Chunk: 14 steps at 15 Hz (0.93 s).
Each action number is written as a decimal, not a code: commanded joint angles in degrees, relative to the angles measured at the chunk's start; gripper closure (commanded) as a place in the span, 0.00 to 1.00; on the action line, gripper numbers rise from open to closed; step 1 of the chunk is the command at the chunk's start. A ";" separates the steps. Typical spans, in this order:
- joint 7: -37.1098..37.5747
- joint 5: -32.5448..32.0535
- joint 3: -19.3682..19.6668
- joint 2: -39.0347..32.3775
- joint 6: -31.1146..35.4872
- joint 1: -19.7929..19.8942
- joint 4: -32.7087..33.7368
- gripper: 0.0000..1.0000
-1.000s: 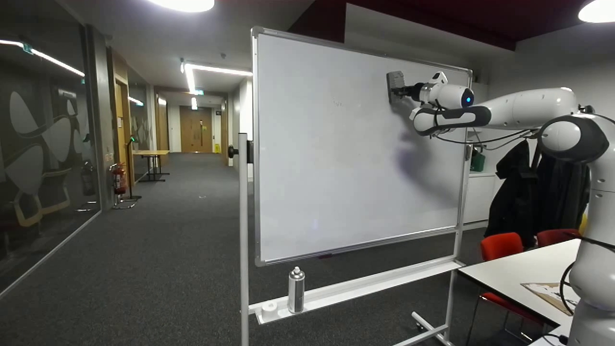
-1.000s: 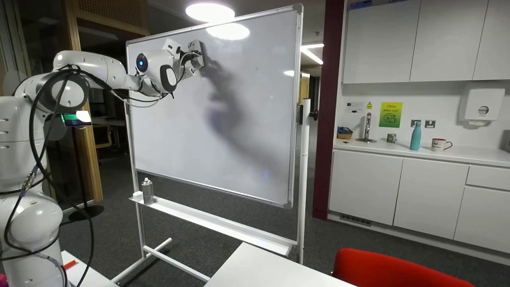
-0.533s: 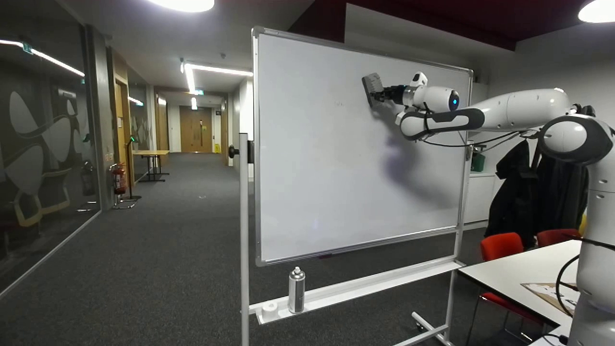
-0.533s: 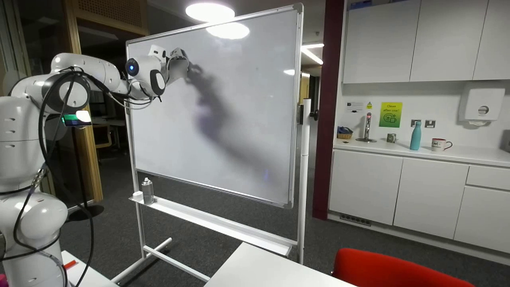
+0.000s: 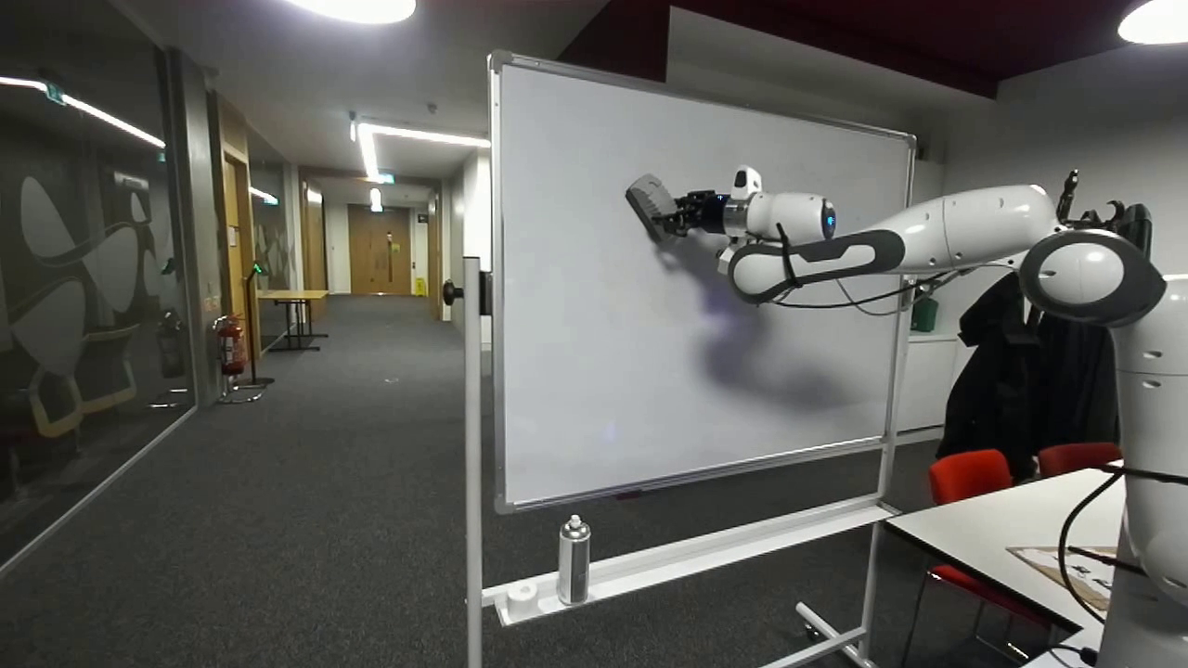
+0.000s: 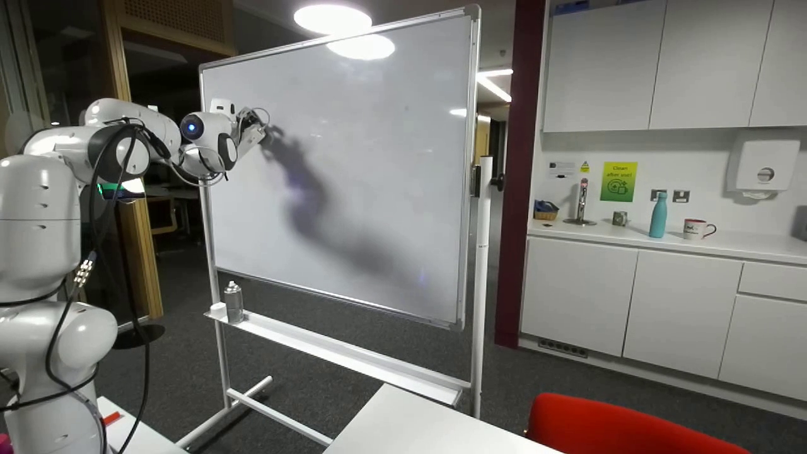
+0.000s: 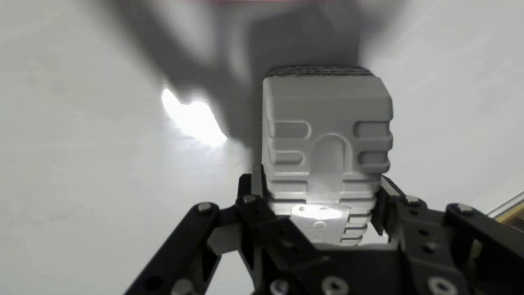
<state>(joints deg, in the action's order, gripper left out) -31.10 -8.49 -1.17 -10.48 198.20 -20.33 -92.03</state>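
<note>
The jaws pinch the gray eraser (image 7: 327, 151) between them (far end jutting beyond)

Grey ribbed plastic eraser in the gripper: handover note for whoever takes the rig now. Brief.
Gripper: shut on the grey ribbed plastic eraser, by its sides.
Eraser: tilted, at the white metal-framed whiteboard; contact unclear.
Silver metal spray can: upright on the long white tray below.
Done: eraser gripped and at the board.
Left: eraser not yet released; board beneath it is hidden, can't judge marks there.
</note>
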 commanded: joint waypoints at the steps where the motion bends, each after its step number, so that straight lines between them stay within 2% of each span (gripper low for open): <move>1: -6.06 3.12 3.56 -2.45 0.00 -5.91 0.38 0.65; 5: -9.18 5.92 7.69 -3.53 0.00 -11.41 -0.93 0.65; 8: -11.27 10.98 12.46 -1.77 0.00 -17.11 -5.49 0.65; 11: -14.53 16.53 17.64 0.17 0.01 -23.88 -9.20 0.65; 14: -19.35 24.55 25.16 1.80 0.00 -32.59 -12.81 0.65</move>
<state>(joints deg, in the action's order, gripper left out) -44.63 9.08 17.07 -13.09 198.21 -44.92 -98.82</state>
